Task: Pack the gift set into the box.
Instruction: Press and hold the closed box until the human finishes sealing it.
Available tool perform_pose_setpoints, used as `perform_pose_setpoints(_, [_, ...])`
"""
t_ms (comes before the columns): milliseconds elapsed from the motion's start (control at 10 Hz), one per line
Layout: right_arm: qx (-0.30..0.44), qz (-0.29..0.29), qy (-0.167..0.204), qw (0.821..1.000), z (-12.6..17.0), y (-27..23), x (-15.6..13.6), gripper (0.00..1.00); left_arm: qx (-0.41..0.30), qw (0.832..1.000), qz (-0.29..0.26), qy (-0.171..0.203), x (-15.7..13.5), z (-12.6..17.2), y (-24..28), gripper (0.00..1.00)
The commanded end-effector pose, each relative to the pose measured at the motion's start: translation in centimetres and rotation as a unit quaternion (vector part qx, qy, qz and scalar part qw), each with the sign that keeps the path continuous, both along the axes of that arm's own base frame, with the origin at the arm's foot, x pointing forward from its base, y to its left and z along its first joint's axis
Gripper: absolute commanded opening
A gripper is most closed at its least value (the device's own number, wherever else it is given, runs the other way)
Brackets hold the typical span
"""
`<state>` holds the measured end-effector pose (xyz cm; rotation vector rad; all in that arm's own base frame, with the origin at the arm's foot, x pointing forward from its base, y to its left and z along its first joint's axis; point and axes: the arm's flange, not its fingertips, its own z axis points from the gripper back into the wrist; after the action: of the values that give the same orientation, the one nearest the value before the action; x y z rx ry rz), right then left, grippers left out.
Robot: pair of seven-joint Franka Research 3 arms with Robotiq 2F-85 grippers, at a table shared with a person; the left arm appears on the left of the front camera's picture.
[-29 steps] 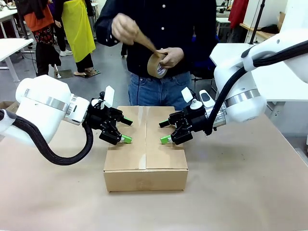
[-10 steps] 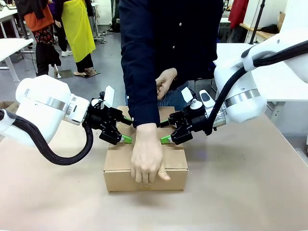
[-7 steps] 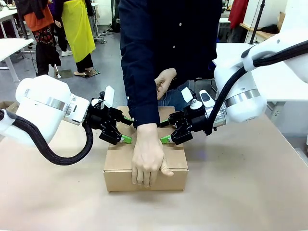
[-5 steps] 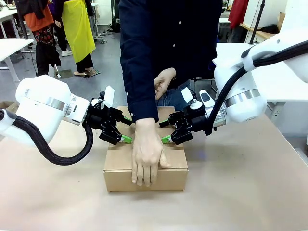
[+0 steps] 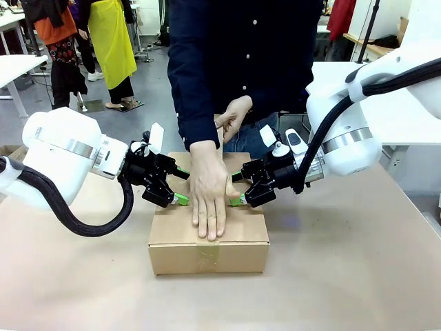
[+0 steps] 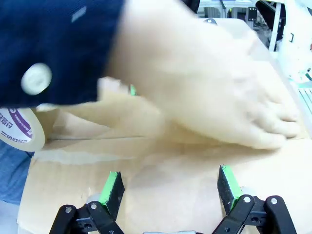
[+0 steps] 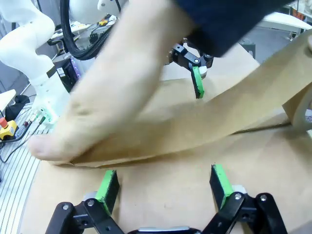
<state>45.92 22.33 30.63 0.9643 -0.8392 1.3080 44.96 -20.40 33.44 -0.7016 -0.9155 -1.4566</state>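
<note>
1. Front view: the brown cardboard box (image 5: 208, 234) sits at the middle of the tabletop (image 5: 358, 276), its top flaps folded shut. A strip of brown tape (image 5: 208, 256) runs down its near face at 6 o'clock.
2. Front view: the person's hand (image 5: 209, 200) lies flat, palm down, along the centre seam of the box top. The other hand (image 5: 233, 117) is held up at 12 o'clock from the box, against a dark blue shirt.
3. Front view: the left end effector (image 5: 180, 187) sits at 9 o'clock of the flat hand, over the box's left flap, fingers spread and holding nothing. The right end effector (image 5: 238, 188) mirrors it at 3 o'clock over the right flap, also spread and empty.
4. Left wrist view: the green-padded fingers (image 6: 111, 187) stand wide apart just over the box top, nothing between them. The person's hand (image 6: 204, 92) presses the tape toward 12 o'clock, and a tape roll (image 6: 19, 129) shows at 9 o'clock.
5. Right wrist view: the green-padded fingers (image 7: 220, 183) are likewise wide apart above the cardboard. The hand (image 7: 112, 102) smooths a band of brown tape (image 7: 234, 112) that rises toward 2 o'clock. The other arm's end effector (image 7: 195, 73) shows at 12 o'clock.
</note>
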Motion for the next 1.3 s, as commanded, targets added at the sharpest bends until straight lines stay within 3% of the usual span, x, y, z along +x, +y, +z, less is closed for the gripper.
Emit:
perform_pose_setpoints(0, [-0.004, 0.000, 0.000, 1.000, -0.22, 0.01, -0.03, 1.00, 0.002, 1.000, 0.000, 0.002, -0.14, -0.28, -0.15, 1.00])
perform_pose_setpoints(1200, [-0.004, 0.000, 0.000, 1.000, -0.22, 0.01, -0.03, 1.00, 0.002, 1.000, 0.000, 0.002, -0.14, -0.28, -0.15, 1.00])
